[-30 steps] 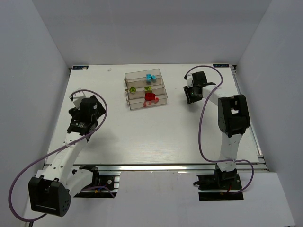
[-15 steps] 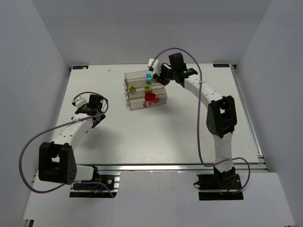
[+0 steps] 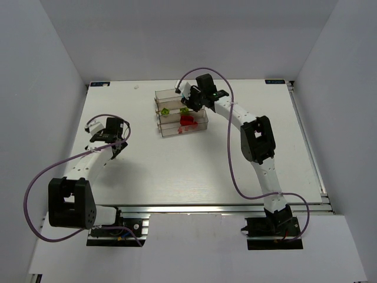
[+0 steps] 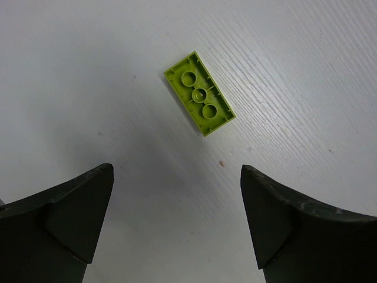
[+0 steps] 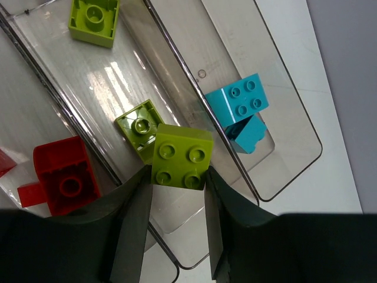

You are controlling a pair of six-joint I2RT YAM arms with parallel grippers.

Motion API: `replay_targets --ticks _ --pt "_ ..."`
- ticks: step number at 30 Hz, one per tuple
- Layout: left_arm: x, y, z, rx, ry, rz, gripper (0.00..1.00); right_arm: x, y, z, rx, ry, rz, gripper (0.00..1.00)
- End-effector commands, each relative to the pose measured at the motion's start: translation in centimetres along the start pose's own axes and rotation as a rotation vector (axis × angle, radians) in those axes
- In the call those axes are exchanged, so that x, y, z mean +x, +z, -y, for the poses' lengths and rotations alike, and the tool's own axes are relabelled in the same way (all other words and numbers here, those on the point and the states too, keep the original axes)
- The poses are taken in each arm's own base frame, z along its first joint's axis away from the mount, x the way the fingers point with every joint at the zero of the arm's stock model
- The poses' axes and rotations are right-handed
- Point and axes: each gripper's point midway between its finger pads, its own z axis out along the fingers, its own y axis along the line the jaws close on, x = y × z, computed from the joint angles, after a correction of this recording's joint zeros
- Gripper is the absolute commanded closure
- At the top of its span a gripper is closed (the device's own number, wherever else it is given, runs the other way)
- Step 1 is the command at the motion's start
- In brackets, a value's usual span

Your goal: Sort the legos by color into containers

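Well to the left of the containers (image 3: 171, 131), the left gripper (image 3: 109, 137) hangs over the table (image 3: 177, 171) with its jaws spread wide and nothing between them. One flat yellow-green plate (image 4: 199, 93) lies on the white surface just ahead of its fingers (image 4: 65, 218), untouched, hollow side up. Three bins of the containers show in the right wrist view. The near bin holds one whole red brick (image 5: 65, 183) and a smaller red piece beside it, with a red scrap at the picture's edge. The middle bin holds two loose yellow-green bricks (image 5: 94, 17), and the far bin two cyan bricks (image 5: 238, 103) touching each other. Over the containers, the right gripper (image 5: 178, 177) is clamped on a fourth yellow-green piece, a four-stud brick (image 5: 181, 154).
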Motion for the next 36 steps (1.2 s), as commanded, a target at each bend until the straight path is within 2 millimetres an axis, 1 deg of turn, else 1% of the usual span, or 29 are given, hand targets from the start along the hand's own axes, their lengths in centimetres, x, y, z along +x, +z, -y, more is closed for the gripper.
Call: replay_targets --ticks 1,3,4,6,7,10,11,13,14,17,18,19,20,21,22,23,24,25,26,27,28,29,30,31,32,33,34,35,36 --pt "-0.7 -0.3 0.3 0.031 -0.022 0.016 0.02 -2.6 -0.9 1.4 0.055 -0.022 0.054 0.91" --pt "-0.7 -0.2 0.0 0.025 -0.026 0.014 0.02 -2.4 -0.7 1.4 0.056 -0.024 0.048 0.82" --pt "-0.8 -0.2 0.2 0.029 -0.028 0.015 0.02 -2.2 -0.7 1.4 0.058 -0.023 0.043 0.68" --pt "-0.5 -0.1 0.2 0.031 -0.025 0.006 0.02 -2.2 -0.5 1.1 0.06 -0.023 0.039 0.54" --pt "-0.4 -0.1 0.2 0.031 -0.021 0.001 0.02 -2.3 -0.5 1.1 0.065 -0.023 0.037 0.42" --pt "-0.4 0.3 0.4 0.026 -0.025 -0.013 0.02 -2.3 -0.8 1.6 0.093 -0.012 0.041 0.31" --pt "-0.2 0.4 0.4 0.025 -0.02 -0.021 0.02 -2.5 -0.8 1.6 0.096 -0.012 0.046 0.3" --pt "-0.4 0.5 0.6 0.029 -0.03 -0.03 0.02 -3.2 -1.5 2.0 0.111 0.002 0.063 0.29" --pt "-0.4 0.5 0.9 0.033 -0.028 -0.034 0.02 -3.9 -2.3 2.6 0.127 0.004 0.078 0.3" --pt "-0.6 0.7 1.0 0.032 -0.052 -0.036 0.03 -5.8 -4.5 3.7 0.167 0.052 0.122 0.36" --pt "-0.8 1.0 0.8 0.024 -0.065 -0.038 0.05 -7.0 -6.6 3.9 0.194 0.079 0.146 0.39" --pt "-1.0 1.0 1.0 0.021 -0.076 -0.037 0.1 -7.6 -7.9 5.0 0.265 0.117 0.167 0.51" --pt "-0.9 1.1 1.1 0.018 -0.08 -0.04 0.14 -8.0 -9.3 5.3 0.302 0.215 0.199 0.61" --pt "-0.7 1.7 1.0 0.001 -0.085 -0.055 0.17 -10.0 -13.1 6.1 0.349 0.25 0.263 0.66" --pt "-0.7 2.1 0.9 -0.012 -0.103 -0.066 0.23 -8.5 -13.2 4.5 0.309 0.296 0.274 0.71" --pt "-0.6 2.3 1.3 -0.009 -0.108 -0.08 0.27 -8.6 -14.4 3.6 0.278 0.38 0.299 0.72" --pt "-0.6 2.8 1.2 -0.028 -0.125 -0.096 0.29 -10.1 -17.2 2.6 0.219 0.395 0.36 0.71" --pt "0.0 3.7 0.8 -0.067 -0.144 -0.128 0.3 -8.0 -17.2 0.8 0.161 0.438 0.329 0.67" --pt "0.0 3.9 1.4 -0.063 -0.157 -0.142 0.31 -7.8 -18.0 -0.7 0.106 0.471 0.336 0.62" --pt "0.0 4.4 1.5 -0.069 -0.183 -0.151 0.31 -9.0 -20.6 -1.6 0.056 0.459 0.392 0.46" --pt "0.3 5.0 1.8 -0.073 -0.179 -0.163 0.29 -7.1 -20.5 -3.6 0.009 0.483 0.364 0.39" --pt "-0.1 5.3 2.2 -0.066 -0.197 -0.167 0.24 -7.0 -21.4 -4.4 -0.012 0.481 0.375 0.33" --pt "-0.3 5.5 2.5 -0.064 -0.203 -0.168 0.23 -8.1 -23.5 -5.5 -0.042 0.457 0.422 0.3" --pt "0.0 6.1 2.8 -0.071 -0.2 -0.176 0.22 -7.7 -24.3 -5.8 -0.041 0.459 0.431 0.27" --pt "-0.6 6.4 3.1 -0.074 -0.218 -0.175 0.19 -6.7 -24.4 -7.2 -0.064 0.465 0.425 0.27" --pt "-0.6 6.5 3.4 -0.075 -0.217 -0.185 0.18 -7.2 -26.0 -7.6 -0.067 0.445 0.459 0.27" --pt "-0.7 6.7 3.5 -0.08 -0.217 -0.187 0.17 -7.2 -26.6 -8.0 -0.075 0.441 0.469 0.27" --pt "-0.3 7.2 3.6 -0.092 -0.209 -0.2 0.17 -6.4 -26.7 -8.5 -0.079 0.449 0.463 0.26" --pt "-0.5 7.3 3.9 -0.091 -0.209 -0.199 0.16 -6.8 -27.5 -8.8 -0.083 0.437 0.483 0.26"
